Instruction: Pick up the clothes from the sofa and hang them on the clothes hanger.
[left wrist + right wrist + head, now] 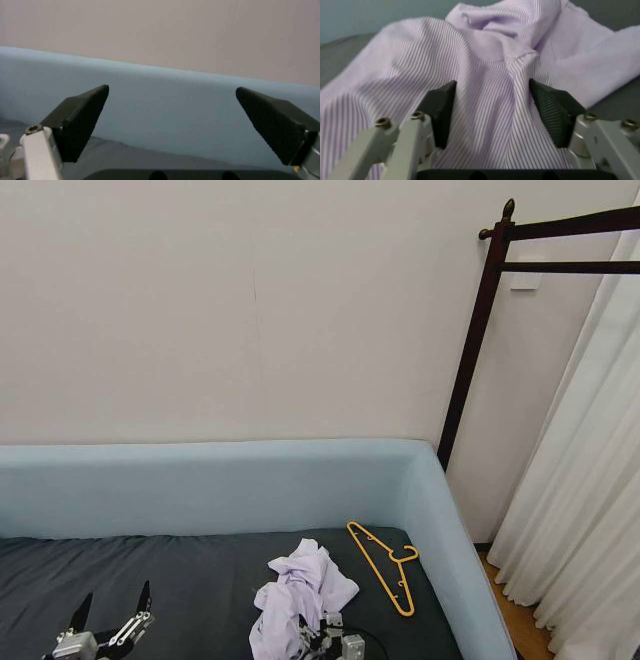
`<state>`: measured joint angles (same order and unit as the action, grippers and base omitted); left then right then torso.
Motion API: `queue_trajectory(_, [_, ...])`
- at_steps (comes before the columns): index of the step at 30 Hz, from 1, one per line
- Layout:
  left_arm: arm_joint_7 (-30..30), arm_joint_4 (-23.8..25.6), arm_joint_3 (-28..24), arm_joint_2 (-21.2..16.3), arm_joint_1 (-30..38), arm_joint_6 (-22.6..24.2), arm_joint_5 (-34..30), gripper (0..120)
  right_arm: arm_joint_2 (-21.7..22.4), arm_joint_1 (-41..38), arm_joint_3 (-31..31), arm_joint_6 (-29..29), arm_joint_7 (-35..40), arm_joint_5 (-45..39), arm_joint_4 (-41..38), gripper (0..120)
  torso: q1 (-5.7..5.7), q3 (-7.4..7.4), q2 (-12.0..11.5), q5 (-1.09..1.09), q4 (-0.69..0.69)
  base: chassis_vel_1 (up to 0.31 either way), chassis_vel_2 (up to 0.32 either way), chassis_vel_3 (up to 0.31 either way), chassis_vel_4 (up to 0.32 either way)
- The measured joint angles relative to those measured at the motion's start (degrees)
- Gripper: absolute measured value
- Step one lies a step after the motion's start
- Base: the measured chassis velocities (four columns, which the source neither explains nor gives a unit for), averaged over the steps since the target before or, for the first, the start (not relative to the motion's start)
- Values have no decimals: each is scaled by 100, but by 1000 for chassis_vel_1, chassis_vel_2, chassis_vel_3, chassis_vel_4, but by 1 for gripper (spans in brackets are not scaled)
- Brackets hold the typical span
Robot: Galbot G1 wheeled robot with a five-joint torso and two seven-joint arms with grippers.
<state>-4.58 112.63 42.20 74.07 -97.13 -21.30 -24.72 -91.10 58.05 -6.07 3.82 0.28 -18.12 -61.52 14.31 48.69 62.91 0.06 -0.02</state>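
Nothing readable in any of these, no text, labels, brand marks or numbers that I can make out. The striped shirt (pixel 485 75), the yellow hanger (pixel 385 565) and the sofa (pixel 200 485) all look plain, just stripes and solid colour.

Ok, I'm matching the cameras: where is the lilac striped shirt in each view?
Head view: striped shirt crumpled on the dark seat, bottom centre, left of the yellow hanger.
Right wrist view: shirt between the open fingers of the right gripper.
Left wrist view: left gripper, open, faces the backrest.
Shared landmark: the light blue backrest.
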Motion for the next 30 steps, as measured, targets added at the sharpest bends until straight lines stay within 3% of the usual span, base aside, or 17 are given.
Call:
queue_trajectory(15, [-5, -103, -59, -104, 76, -76, -8, 100, 55, 142, -80, 192, -112, 333, -155, 1, 0, 0, 0, 1, 0, 0, 0, 0, 0])
queue_trajectory(23, [-6, -92, -78, -50, 55, -147, -1, 100, 314, 229, -87, 829, -562, 31, -576, 0, 0, 0, 0, 1, 0, 0, 0, 0, 0])
queue_trajectory(27, [-13, -139, -32, -16, 40, -252, -15, 100, 700, 111, 17, 1538, -1296, -917, -981, 0, 0, 0, 0, 1, 0, 0, 0, 0, 0])
queue_trajectory(30, [-16, -176, -40, 2, 43, -286, -16, 100, 884, -31, 90, 1748, -1560, -1402, -1218, 0, 0, 0, 0, 1, 0, 0, 0, 0, 0])
